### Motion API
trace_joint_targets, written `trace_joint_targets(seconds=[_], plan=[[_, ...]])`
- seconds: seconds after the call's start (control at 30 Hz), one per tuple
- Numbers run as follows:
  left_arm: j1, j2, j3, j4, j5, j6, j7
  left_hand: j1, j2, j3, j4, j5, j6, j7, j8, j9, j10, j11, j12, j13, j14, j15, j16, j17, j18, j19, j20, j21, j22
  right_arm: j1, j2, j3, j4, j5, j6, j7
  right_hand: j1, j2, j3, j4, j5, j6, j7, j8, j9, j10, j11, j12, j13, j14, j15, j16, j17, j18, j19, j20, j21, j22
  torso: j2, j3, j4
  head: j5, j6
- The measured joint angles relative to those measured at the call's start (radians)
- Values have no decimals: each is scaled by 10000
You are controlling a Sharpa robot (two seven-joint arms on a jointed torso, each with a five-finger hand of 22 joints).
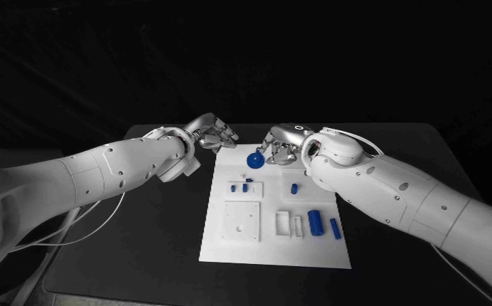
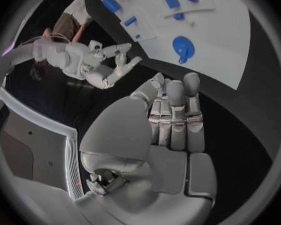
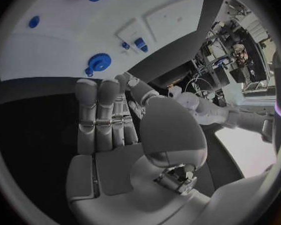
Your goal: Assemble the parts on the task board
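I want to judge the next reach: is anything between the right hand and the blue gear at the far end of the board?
Nothing visible. The right hand hovers open just beside the blue gear, which lies on the task board near its far edge. The right wrist view shows bare board and table between its fingers and the gear.

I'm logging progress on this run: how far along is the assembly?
Early on. Some small blue parts already seem to stand in the task board. Nothing is in hand: the left hand and right hand hover at the board's far edge holding nothing. Still loose are the blue gear by the right hand and the blue cylinder lying near the board's right edge.
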Motion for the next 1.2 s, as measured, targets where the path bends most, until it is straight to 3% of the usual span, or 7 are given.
trace_joint_targets(seconds=[0.13, 0.37, 0.6, 0.7, 0.8, 0.93, 1.2], plan=[[250, -168, 1, 380, 797, -316, 73, 0, 0, 0, 0, 40, 0, 0, 0, 0, 0, 0, 0, 0, 0, 0, -175, -18, -4, 35, -34, -142, -32, 72, 376, -273, -386, -289, 98, 167, -193, 30, 708, 92, 38, -296, -162, 0, -14, -487, -101, 1263, 1754, -104, -38, 394, 585, 1, 15, 46, 586, 969, 47, -33, 121, -42, 36], [494, -315, 1, 791, 1524, -639, 166, 0, 0, 0, 0, 40, 0, 0, 0, 0, 0, 0, 0, 0, 0, 0, -454, -18, -5, 34, -34, -343, -32, 124, 759, -588, -837, -597, 198, 386, -283, 45, 1069, 141, 80, -384, -254, 0, -14, -229, -139, 2322, 3136, -104, -38, 1189, 1635, -1, 133, 80, 1033, 2012, 135, -75, 297, -137, 93], [592, -337, -3, 1026, 1914, -838, 229, 0, 0, -27, -27, 40, -1, 0, 0, 0, 0, 0, 0, 1, 0, 0, -761, -30, -6, 34, -34, -582, -74, 132, 962, -958, -1194, -818, 256, 571, -413, 174, 1556, 181, -25, -383, -254, 0, -13, -195, -173, 2478, 3530, -104, -38, 1210, 1890, -2, 163, 76, 932, 2461, 230, -96, 394, -268, 174], [615, -337, -4, 1094, 2026, -897, 246, 0, 0, -27, -27, 40, -1, 0, 0, 0, 0, 0, 0, 1, 0, 0, -830, -31, -7, 34, -34, -627, -74, 132, 991, -1097, -1284, -898, 284, 633, -649, 193, 2085, 240, 43, -382, -255, 0, -13, -83, -141, 2830, 3821, -104, -38, 1515, 2171, -1, 219, 99, 932, 2675, 256, -106, 424, -305, 185], [638, -336, -4, 1152, 2116, -943, 255, 0, 0, -27, -27, 39, -17, 16, 0, 0, 0, 0, 0, 1, 0, 0, -881, -31, -4, 70, 1, -728, -83, 132, 996, -1224, -1361, -982, 314, 677, -1064, 216, 3134, 263, 14, -414, -290, 0, -12, -50, -174, 3310, 4212, -104, -38, 1827, 2535, -1, 270, 77, 985, 2949, 285, -116, 453, -313, 195], [663, -336, -4, 1211, 2197, -995, 263, 0, 0, -31, -23, 39, -36, 35, 0, 0, 0, 0, 0, 2, 0, 0, -908, -28, -5, 69, 2, -761, -83, 127, 999, -1310, -1465, -1086, 345, 705, -1315, 337, 3801, 180, -256, -472, -346, 0, -12, 23, -176, 3528, 4412, -94, -46, 1984, 2797, 0, 322, 25, 994, 3252, 312, -126, 479, -314, 209], [702, -344, -5, 1238, 2293, -1073, 273, 0, 0, -56, 2, 39, -36, 35, 0, 0, 0, 0, 1, 2, 0, 0, -993, -8, -3, 105, 37, -878, -82, 116, 1032, -1362, -1561, -1232, 331, 717, -1484, 452, 4120, 13, -466, -564, -433, -1, -11, 37, -189, 3680, 4514, -62, -78, 2078, 3047, -1, 432, -10, 895, 3829, 323, -132, 479, -290, 173]])
